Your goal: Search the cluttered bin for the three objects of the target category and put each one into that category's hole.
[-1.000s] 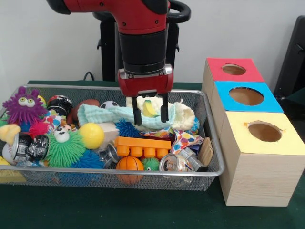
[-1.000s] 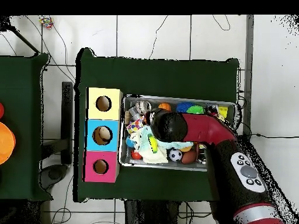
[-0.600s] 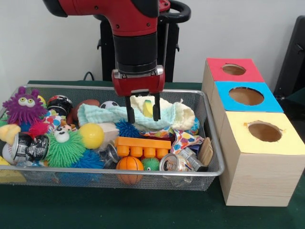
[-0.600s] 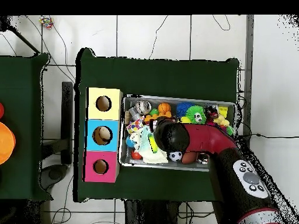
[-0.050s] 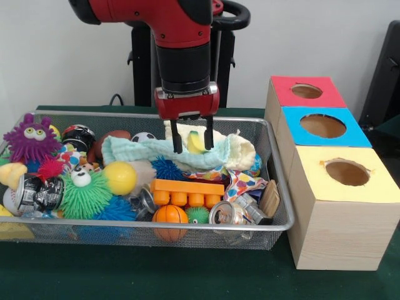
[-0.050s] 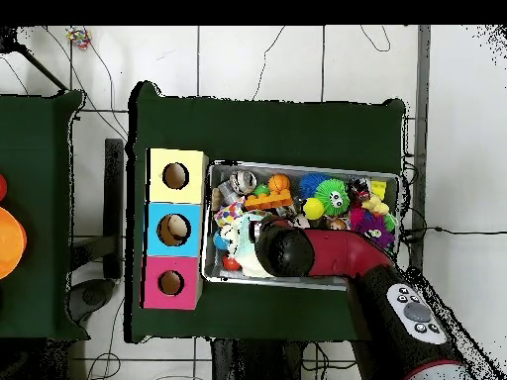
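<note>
Your pincer [image 5: 192,142] hangs over the far middle of the wire bin [image 5: 275,181], its two black fingers [image 5: 177,142] parted and pointing straight down. Between the tips you can see a yellow-and-green toy on the pale yellow cloth [image 5: 219,145]; the fingers straddle it, but whether they actually press on it is hard to tell from this angle. That cloth lies bundled with a light teal towel [image 5: 134,152] along the bin's back wall.

In front of them sit a blue spiky ball [image 5: 167,167], an orange toy brick [image 5: 186,192], a small basketball [image 5: 170,215] and a crushed can [image 5: 230,214]. To the left you have a yellow ball [image 5: 120,177], a green fuzzy creature [image 5: 84,192] and a purple monster [image 5: 31,139].

Beside the bin stand three boxes in a row on the green surface [image 5: 156,275], each with a round hole on top: red box [image 5: 306,92], blue box [image 5: 325,127] and yellow box [image 5: 347,175].

From overhead, the arm [image 6: 337,252] covers the bin's middle.
</note>
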{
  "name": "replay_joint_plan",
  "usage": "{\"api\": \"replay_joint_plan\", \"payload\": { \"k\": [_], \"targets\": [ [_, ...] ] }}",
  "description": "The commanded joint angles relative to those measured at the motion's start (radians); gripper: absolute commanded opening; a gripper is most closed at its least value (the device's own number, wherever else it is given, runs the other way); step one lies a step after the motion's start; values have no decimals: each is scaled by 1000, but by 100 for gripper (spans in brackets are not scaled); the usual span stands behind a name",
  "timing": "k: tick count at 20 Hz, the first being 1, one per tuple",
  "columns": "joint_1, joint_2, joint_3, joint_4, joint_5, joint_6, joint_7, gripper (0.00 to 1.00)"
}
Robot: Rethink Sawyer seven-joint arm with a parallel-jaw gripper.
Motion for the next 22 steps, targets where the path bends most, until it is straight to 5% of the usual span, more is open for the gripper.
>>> {"api": "replay_joint_plan", "payload": {
  "k": [1,22],
  "targets": [
    [7,2,-36,89,-56,-84,119,100],
    [17,69,-53,27,-41,-103,84,100]
  ]
}}
